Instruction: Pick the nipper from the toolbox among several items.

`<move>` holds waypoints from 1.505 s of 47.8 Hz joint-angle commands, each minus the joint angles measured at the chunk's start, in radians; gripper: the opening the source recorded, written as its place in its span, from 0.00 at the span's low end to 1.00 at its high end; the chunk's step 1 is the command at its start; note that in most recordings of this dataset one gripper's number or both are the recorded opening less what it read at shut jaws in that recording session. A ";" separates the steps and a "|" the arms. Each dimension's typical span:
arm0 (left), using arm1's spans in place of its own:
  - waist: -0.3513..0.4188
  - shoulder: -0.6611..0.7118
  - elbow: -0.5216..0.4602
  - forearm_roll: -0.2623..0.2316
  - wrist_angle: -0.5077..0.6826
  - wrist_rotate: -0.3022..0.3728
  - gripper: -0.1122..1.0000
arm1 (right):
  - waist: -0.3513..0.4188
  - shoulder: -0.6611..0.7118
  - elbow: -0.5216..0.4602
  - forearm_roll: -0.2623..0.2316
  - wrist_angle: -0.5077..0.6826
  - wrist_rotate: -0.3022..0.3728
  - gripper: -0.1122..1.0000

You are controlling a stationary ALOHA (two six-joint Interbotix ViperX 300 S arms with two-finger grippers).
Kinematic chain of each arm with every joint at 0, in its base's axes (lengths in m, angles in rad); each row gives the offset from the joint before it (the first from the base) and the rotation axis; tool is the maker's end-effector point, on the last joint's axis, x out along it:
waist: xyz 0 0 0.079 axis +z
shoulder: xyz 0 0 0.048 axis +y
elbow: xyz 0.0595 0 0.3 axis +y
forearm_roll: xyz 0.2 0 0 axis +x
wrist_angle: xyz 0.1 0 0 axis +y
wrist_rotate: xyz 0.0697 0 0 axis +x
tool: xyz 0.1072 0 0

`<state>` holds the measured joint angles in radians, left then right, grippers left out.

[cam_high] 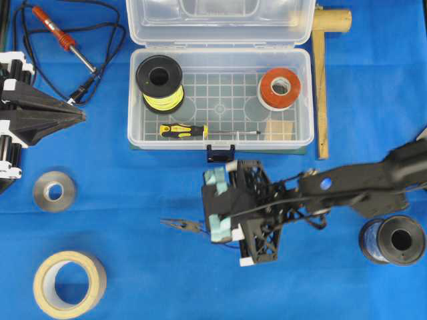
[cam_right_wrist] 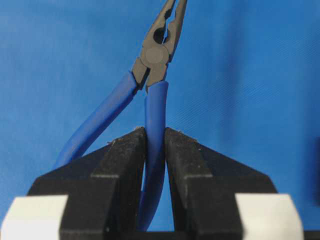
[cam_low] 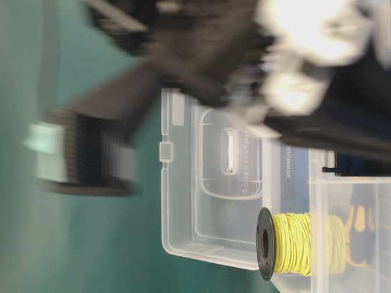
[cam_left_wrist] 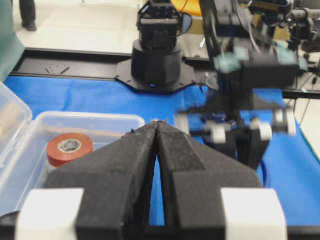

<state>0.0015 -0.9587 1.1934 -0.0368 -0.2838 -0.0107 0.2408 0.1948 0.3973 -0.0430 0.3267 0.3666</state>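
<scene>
My right gripper (cam_right_wrist: 155,131) is shut on one blue handle of the nipper (cam_right_wrist: 155,55); the other handle splays free to the left. In the overhead view the nipper's dark pointed jaws (cam_high: 177,225) stick out left of the right wrist (cam_high: 243,213), over the blue cloth in front of the toolbox (cam_high: 220,100). The open clear toolbox holds a black spool of yellow wire (cam_high: 160,83), an orange-and-white tape roll (cam_high: 279,88), a yellow-black screwdriver (cam_high: 183,131) and a tan square piece (cam_high: 280,129). My left gripper (cam_high: 80,115) is shut and empty at the far left.
An orange-handled soldering iron (cam_high: 57,30) with black cord lies at the back left. A silver tape roll (cam_high: 55,191) and a beige tape roll (cam_high: 70,283) lie front left. A black spool (cam_high: 393,241) sits front right. A wooden piece (cam_high: 322,80) lies right of the toolbox.
</scene>
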 commanded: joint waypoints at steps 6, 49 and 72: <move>-0.002 0.006 -0.009 -0.002 -0.005 -0.002 0.10 | -0.005 0.067 -0.008 0.000 -0.026 0.052 0.22; -0.002 0.003 -0.008 -0.002 0.005 -0.003 0.10 | -0.021 -0.445 0.133 -0.221 0.218 0.095 0.78; -0.031 0.009 -0.003 -0.002 -0.002 -0.003 0.10 | -0.129 -1.086 0.655 -0.314 0.000 0.176 0.78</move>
<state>-0.0199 -0.9587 1.1996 -0.0368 -0.2730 -0.0138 0.1273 -0.8053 0.9971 -0.3528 0.3636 0.5384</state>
